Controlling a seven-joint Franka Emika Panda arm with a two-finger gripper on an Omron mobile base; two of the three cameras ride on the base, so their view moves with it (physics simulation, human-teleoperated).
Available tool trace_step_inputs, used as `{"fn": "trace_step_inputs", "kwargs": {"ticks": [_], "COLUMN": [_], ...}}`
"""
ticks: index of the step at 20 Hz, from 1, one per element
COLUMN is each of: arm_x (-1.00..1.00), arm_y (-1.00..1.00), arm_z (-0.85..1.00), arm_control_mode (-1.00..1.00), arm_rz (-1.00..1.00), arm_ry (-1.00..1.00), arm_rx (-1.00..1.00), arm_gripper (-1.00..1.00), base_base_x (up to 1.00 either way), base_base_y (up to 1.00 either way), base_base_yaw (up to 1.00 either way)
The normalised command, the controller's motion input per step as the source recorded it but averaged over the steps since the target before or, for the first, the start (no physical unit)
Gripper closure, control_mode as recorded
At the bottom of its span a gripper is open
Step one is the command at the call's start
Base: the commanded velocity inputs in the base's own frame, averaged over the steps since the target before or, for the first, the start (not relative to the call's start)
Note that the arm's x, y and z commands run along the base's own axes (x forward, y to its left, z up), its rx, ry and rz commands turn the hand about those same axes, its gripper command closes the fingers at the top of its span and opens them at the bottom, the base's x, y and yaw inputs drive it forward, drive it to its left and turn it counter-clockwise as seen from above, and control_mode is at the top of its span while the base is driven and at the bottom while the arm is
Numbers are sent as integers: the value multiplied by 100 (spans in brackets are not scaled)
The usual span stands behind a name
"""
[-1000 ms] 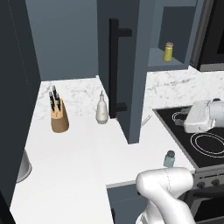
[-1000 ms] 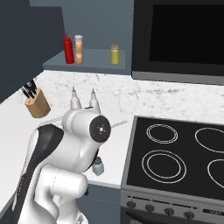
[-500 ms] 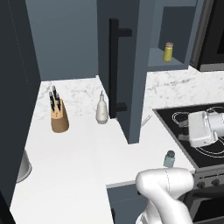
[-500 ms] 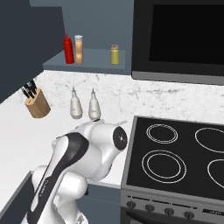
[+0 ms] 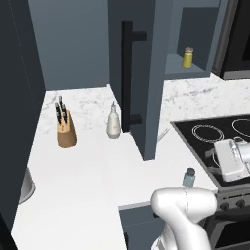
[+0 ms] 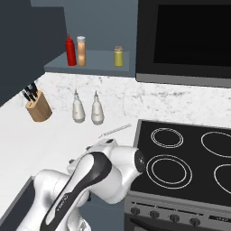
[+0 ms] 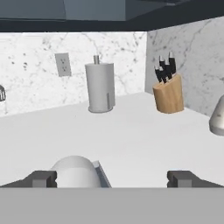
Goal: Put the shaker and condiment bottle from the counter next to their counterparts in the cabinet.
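Note:
The shaker (image 5: 189,177), a pale blue-green jar with a dark cap, stands upright on the marble counter (image 5: 78,171) near its front edge, beside the stove. My white hand (image 5: 233,158) hangs low over the stove's front left, to the right of the shaker and apart from it. The gripper (image 7: 112,179) is open wide with nothing between its fingertips. On the cabinet's shelf (image 6: 97,57) the orange condiment bottle (image 6: 81,51) stands next to a red bottle (image 6: 70,50). A yellow jar (image 6: 118,56) (image 5: 187,57) stands further right. The cabinet door (image 5: 139,73) is open.
A knife block (image 5: 66,128) (image 7: 168,92) and white pear-shaped bottles (image 6: 78,108) (image 6: 97,109) stand at the back of the counter. A paper towel roll (image 7: 99,86) stands by the wall. A thin utensil (image 6: 115,131) lies near the stove (image 6: 180,167). My arm covers the counter's front in the right base view.
The hand has come down and toward the stove's front edge, and the arm has swung lower in the right base view. The shaker and the shelf bottles have not moved.

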Motion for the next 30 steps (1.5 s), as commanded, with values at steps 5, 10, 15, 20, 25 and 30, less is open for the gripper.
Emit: {"fn": "trace_step_inputs", "kwargs": {"ticks": [5,10,15,20,25,30], "arm_x": [8,16,15,19,20,20], "arm_y": [6,0,-2,0,-8,-22], "arm_z": [-15,-25,-30,-25,-24,-20], "arm_control_mode": [-100,-100,-100,-100,-100,-100], "arm_rz": [1,8,8,7,5,2], "arm_ry": [2,0,0,0,1,4], "arm_rx": [-4,-1,0,0,0,0], "arm_gripper": [-100,-100,-100,-100,-100,-100], "base_base_x": [0,0,0,0,0,0], "base_base_y": [0,0,0,0,0,0], "base_base_yaw": [0,0,0,0,0,0]}}
